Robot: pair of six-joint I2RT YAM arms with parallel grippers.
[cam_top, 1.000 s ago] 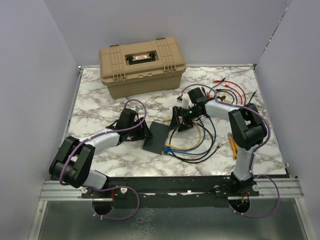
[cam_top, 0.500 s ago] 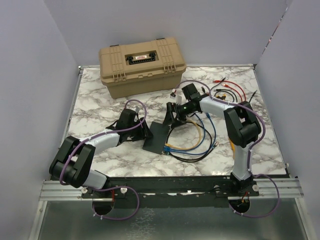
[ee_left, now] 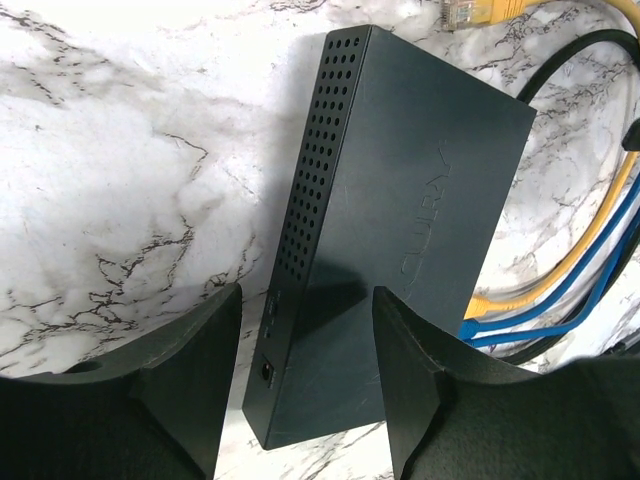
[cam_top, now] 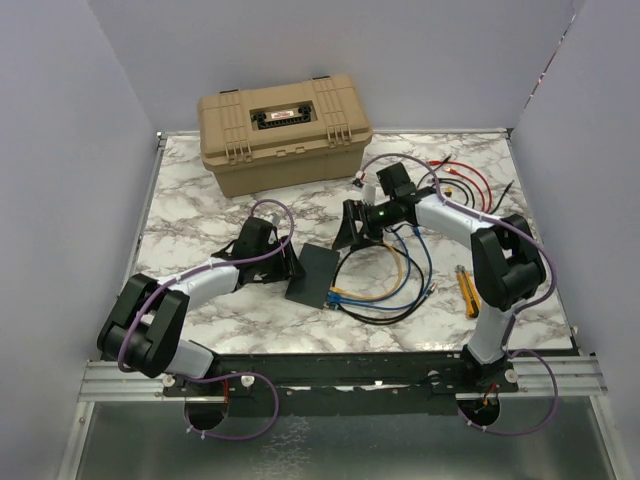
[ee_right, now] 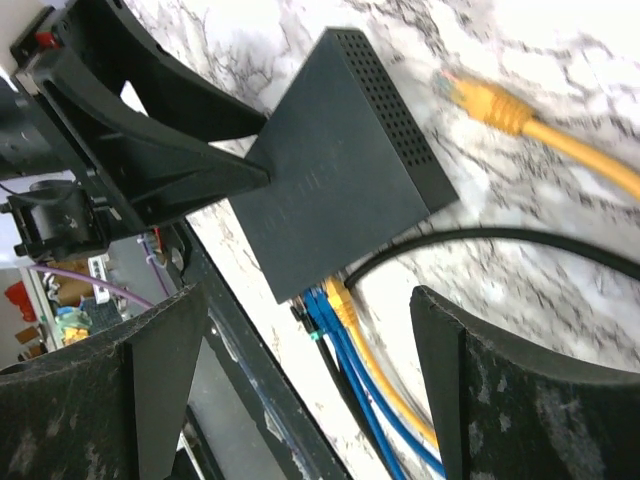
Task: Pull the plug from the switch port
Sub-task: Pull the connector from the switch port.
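The switch [cam_top: 318, 274] is a flat black box lying on the marble, also in the left wrist view [ee_left: 400, 200] and the right wrist view [ee_right: 330, 190]. A yellow plug [ee_right: 338, 292], blue plugs [ee_right: 318, 310] and a black one sit in the ports along its right long edge, by the near corner. My left gripper [cam_top: 287, 265] is open and straddles the switch's left corner [ee_left: 305, 390]; marble shows between its left finger [ee_left: 190, 380] and the box. My right gripper [cam_top: 356, 226] hovers open by the far right corner, and the plugs show between its fingertips [ee_right: 310, 400].
A tan toolbox [cam_top: 285, 130] stands at the back. Yellow, blue and black cables [cam_top: 400, 280] loop right of the switch, with a loose yellow plug [ee_right: 480, 100] among them. Red leads [cam_top: 465, 175] lie at the back right, a yellow knife [cam_top: 467, 290] near the right arm.
My right gripper has moved a little up and back, nearer the switch's far corner, and its elbow has moved right, uncovering the yellow knife. The left arm and the switch have stayed put.
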